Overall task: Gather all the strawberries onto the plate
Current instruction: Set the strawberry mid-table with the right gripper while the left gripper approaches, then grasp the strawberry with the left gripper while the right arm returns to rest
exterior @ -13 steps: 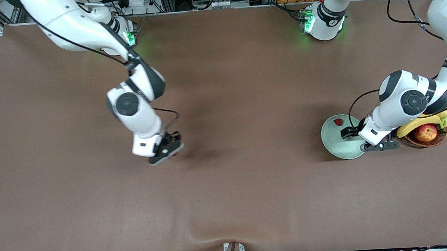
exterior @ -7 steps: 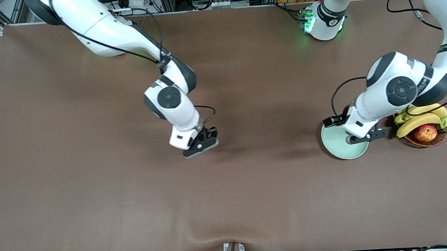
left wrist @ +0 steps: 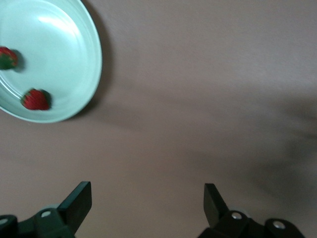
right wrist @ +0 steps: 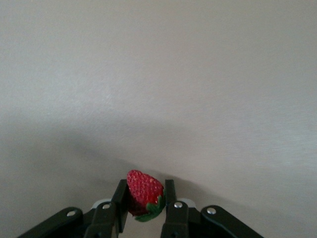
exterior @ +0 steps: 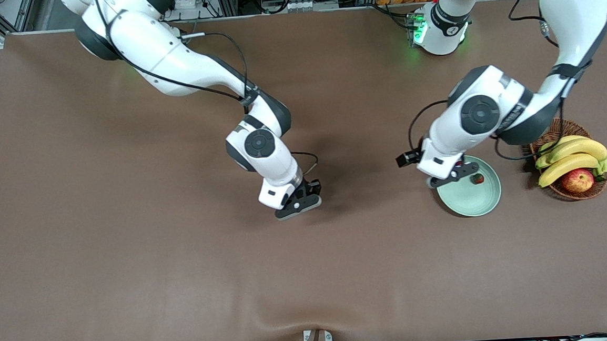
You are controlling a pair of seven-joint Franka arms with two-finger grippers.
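Red strawberry [right wrist: 144, 192] pinched in right jaws, left jaws wide

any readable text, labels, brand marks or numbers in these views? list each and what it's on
No text can be read in any view.
Left arm's base: a small dark round mark, too small to read.
Plate, strawberries, fruit basket, brown table cover: no print or labels.
Right pincer, shut on a strawberry, and the open left pincer: plain black, no markings visible.
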